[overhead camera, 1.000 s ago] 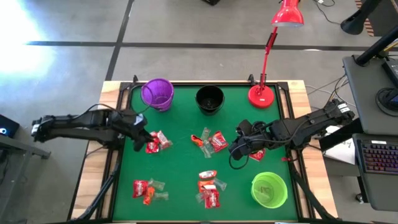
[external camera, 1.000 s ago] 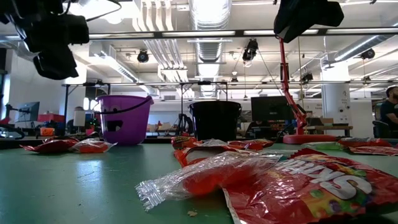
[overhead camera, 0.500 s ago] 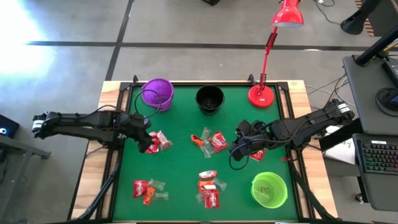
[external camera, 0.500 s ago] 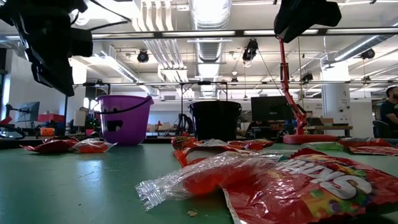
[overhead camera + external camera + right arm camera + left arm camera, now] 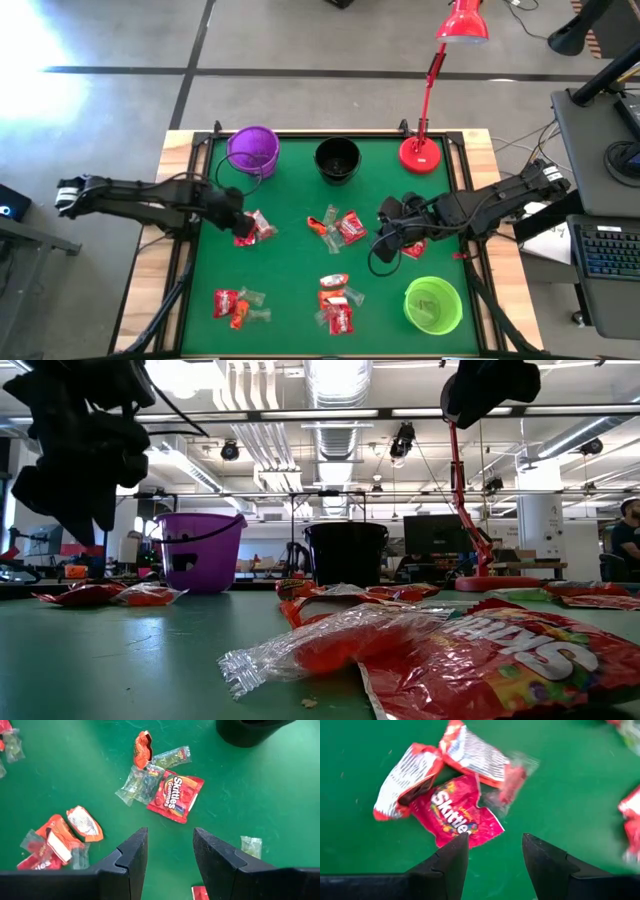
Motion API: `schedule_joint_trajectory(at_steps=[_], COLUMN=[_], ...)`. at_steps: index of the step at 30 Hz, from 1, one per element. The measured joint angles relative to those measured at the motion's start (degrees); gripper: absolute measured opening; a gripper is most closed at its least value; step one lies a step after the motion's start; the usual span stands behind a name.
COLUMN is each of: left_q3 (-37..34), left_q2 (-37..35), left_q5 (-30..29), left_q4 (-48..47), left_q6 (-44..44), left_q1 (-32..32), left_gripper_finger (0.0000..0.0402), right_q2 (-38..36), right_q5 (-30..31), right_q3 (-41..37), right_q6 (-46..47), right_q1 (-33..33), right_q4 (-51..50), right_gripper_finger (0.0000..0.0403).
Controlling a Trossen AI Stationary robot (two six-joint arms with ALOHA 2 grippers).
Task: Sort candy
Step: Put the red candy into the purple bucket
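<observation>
Left fingers [image 5: 492,865] apart, red candy [image 5: 457,815]

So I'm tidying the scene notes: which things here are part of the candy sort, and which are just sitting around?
Part of the job:
- candy, scattered in clusters on the green mat
- purple cup, black cup, green cup
- left tool, open over a red Skittles packet
- right tool, open above the mat

Just lying about:
- red desk lamp
</observation>
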Motion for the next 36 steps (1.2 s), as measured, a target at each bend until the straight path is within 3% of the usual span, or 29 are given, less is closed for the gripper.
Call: schedule_joint_trajectory(at_steps=[5, 14, 23, 36], left_q3=[0.0, 0.0, -0.02, 0.15], left_q2=[2.6, 8.18, 15.46, 23.74], left_q5=[-2.5, -6.04, -7.26, -8.24], left_q4=[-1.03, -1.09, 5.64, 5.71], left_q6=[-7.03, -11.57, -12.27, -13.83], left_q1=[-0.21, -0.29, -0.42, -3.35], left_gripper_finger=[0.0168, 0.0168, 0.0168, 0.0168], right_q2=[0.01, -0.01, -0.01, -0.01], right_q5=[0.0, 0.0, -0.02, -4.01], right_q3=[0.0, 0.0, 0.0, 0.0], right_q6=[-0.24, -1.74, -2.82, -2.83], right_q1=[0.0, 0.0, 0.04, 0.02], right_q4=[-0.05, 0.02, 0.06, 0.08], right_gripper_finger=[0.0148, 0.0148, 0.0148, 0.0148])
